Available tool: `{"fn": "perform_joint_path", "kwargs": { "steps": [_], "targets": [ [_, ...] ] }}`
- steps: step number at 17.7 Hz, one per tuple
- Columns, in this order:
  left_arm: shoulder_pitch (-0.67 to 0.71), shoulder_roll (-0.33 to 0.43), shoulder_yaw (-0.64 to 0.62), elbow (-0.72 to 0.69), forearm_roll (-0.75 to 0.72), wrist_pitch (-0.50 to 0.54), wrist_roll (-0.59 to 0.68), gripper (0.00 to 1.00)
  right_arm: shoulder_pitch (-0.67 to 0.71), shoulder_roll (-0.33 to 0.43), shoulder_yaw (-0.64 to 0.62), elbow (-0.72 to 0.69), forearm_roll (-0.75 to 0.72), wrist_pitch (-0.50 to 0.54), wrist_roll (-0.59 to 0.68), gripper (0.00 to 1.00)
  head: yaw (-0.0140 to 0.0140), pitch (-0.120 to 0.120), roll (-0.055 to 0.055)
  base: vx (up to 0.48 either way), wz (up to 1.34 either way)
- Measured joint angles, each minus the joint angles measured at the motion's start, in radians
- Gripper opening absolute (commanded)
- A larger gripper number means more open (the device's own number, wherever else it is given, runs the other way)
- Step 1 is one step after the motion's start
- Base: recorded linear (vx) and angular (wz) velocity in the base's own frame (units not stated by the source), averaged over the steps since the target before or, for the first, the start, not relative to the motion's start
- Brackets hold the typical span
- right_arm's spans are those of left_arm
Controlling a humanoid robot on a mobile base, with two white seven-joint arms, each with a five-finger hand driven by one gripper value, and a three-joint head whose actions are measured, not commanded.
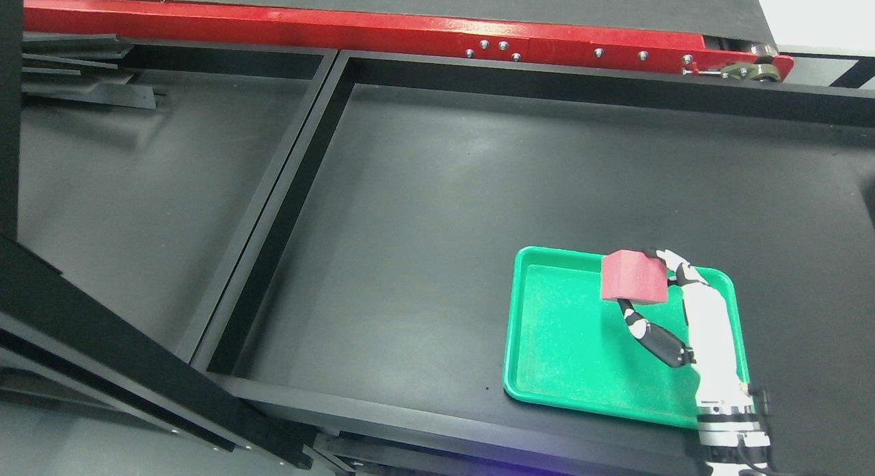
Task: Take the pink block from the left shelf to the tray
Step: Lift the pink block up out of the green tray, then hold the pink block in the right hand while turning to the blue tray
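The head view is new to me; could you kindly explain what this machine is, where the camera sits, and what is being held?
The camera sits on a humanoid robot's head, looking down at a black table with raised black edges. Along the far side runs a red rail. The white and black jointed thing at the lower right is the robot's right hand, its arm coming in from the bottom right. Its fingers grip a pink block over a green tray that lies on the table. The left arm is out of view.

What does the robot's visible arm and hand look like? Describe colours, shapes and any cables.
The right hand has a white palm shell and slim fingers banded black and white. Below it sits a ringed silver-and-black wrist with dark cables beside it.
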Motion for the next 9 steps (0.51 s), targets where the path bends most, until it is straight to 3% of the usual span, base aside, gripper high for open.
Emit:
{"fn": "perform_joint_path", "kwargs": {
  "steps": [9],
  "targets": [
    [0.000, 0.000, 0.000, 0.000, 0.000, 0.003, 0.000, 1.00, 0.023, 0.000, -0.003, -0.028, -0.020, -0.003, -0.002, 0.05, 0.0000, 0.000, 0.000, 0.000, 0.00]
  ]
}}
